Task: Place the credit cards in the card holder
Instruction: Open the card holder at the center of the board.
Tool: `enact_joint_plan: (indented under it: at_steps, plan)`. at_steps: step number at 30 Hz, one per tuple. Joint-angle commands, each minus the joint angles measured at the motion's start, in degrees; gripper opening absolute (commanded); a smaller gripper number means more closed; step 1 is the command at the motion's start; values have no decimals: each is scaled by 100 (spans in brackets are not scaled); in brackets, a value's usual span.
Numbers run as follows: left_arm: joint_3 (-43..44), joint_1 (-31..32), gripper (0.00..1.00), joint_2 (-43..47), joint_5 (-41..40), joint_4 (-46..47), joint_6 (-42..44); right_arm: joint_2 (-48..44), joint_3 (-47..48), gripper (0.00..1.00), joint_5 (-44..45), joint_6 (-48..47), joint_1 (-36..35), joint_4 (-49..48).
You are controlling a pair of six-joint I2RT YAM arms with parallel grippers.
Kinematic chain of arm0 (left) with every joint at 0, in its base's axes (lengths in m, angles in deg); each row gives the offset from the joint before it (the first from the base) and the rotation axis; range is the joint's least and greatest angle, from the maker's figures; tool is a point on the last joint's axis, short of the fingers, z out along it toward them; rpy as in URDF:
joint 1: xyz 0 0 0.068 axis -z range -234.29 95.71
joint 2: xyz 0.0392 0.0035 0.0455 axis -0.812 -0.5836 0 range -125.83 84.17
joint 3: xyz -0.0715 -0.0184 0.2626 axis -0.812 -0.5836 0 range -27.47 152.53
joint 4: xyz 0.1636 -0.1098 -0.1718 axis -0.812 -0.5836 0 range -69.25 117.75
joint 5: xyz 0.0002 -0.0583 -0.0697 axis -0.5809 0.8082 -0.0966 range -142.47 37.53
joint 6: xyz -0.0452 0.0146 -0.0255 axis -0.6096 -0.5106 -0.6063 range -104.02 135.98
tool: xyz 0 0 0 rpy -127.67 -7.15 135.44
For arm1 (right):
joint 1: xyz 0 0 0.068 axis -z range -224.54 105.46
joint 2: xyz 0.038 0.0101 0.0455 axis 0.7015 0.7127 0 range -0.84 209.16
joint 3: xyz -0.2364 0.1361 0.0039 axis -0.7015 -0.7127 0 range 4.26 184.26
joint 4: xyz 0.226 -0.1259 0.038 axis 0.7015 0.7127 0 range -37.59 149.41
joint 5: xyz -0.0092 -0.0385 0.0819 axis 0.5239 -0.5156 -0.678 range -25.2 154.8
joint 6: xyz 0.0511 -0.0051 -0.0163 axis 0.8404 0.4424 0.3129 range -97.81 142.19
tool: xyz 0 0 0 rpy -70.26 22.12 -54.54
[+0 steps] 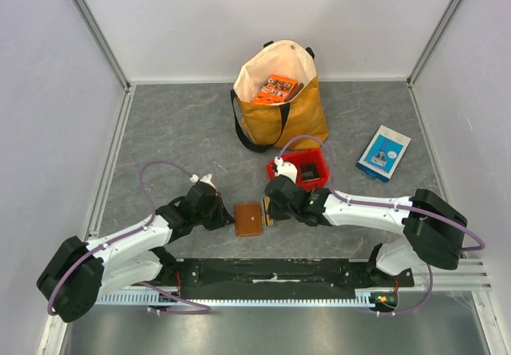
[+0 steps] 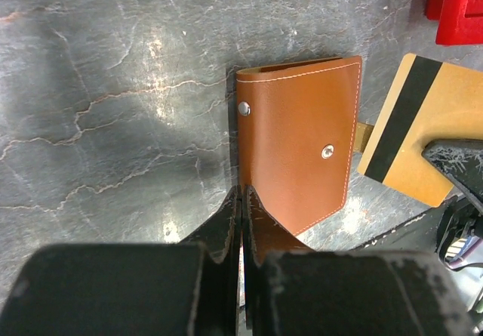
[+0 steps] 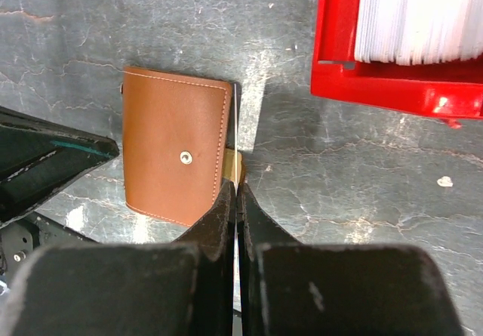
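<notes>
The brown leather card holder (image 1: 249, 220) lies closed on the grey table between the two grippers; it also shows in the left wrist view (image 2: 298, 155) and the right wrist view (image 3: 177, 155). My left gripper (image 2: 242, 192) is shut at the middle of the holder's left side, pinching its edge. My right gripper (image 3: 236, 189) is shut on a tan credit card with a black stripe (image 2: 423, 124), held on edge against the holder's right side. In the right wrist view the card (image 3: 236, 124) shows only as a thin line. A stack of more cards (image 3: 423, 15) stands in the red bin.
The red bin (image 1: 319, 157) sits just behind my right gripper (image 1: 271, 206). A tan tote bag (image 1: 279, 116) with orange packets (image 1: 275, 89) stands at the back centre. A blue-and-white box (image 1: 383, 153) lies to the right. Walls enclose the table.
</notes>
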Motion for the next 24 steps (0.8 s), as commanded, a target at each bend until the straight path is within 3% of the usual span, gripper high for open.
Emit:
enact_joint_plan:
  at_steps: [1,16,24]
  plan:
    - [125,33,2,-139,113,362,194,155,10,0,-131,-30,6,-318]
    - [-120,51,2,-288,-1,406,167,305,-262,0,-843,234,269,-801]
    - [-217,42,2,-288,-1,432,176,-161,-341,0,-1160,392,314,-1232]
